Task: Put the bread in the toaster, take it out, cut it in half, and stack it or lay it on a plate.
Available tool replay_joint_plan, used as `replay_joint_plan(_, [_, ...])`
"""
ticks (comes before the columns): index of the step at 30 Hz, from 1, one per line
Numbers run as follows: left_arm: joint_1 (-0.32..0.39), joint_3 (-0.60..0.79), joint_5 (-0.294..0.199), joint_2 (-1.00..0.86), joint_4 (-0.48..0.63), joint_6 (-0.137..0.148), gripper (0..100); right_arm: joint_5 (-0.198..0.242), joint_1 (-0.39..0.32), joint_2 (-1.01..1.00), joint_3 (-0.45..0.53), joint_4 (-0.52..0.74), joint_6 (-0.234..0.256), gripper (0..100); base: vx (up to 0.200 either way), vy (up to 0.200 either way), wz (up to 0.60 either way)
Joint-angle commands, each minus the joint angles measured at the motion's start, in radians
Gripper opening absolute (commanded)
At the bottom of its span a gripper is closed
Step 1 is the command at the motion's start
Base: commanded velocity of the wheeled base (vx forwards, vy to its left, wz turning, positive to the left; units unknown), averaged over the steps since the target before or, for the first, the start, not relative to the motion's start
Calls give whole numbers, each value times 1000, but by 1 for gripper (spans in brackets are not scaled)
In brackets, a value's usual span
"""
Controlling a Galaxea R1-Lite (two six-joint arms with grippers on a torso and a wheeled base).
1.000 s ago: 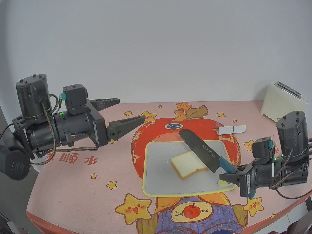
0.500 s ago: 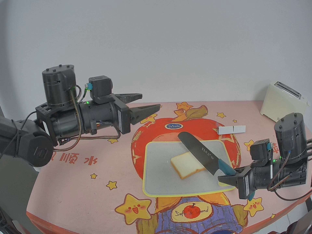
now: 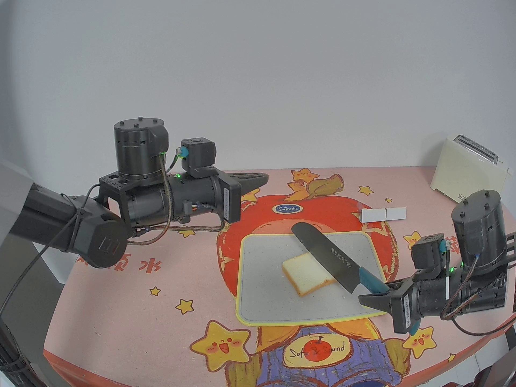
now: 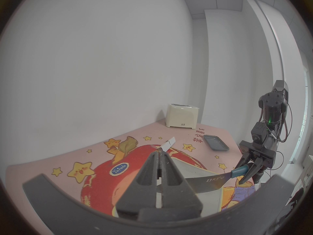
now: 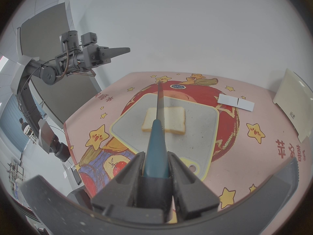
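Bread slice, square and soft, lies on the grey cutting board on the pink cartoon tabletop. My right gripper clamps the knife; my left gripper is closed, empty.

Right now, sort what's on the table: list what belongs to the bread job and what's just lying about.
Job: bread, knife, cutting board, toaster, dark tray (likely the plate).
Lying about: white card strips.

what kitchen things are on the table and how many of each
bread slice: 1
knife: 1
cutting board: 1
toaster: 1
dark tray: 1
total: 5
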Motion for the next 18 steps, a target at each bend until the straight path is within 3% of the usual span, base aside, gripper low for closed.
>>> replay_joint_plan(1, [-36,-20,1,34,0,-1,0,0,11,14,0,0,1,0,0,0,0])
replay_joint_plan(18, [-66,-32,2,137,-66,1,0,-2,6,34,0,-2,1,0,0,0,0])
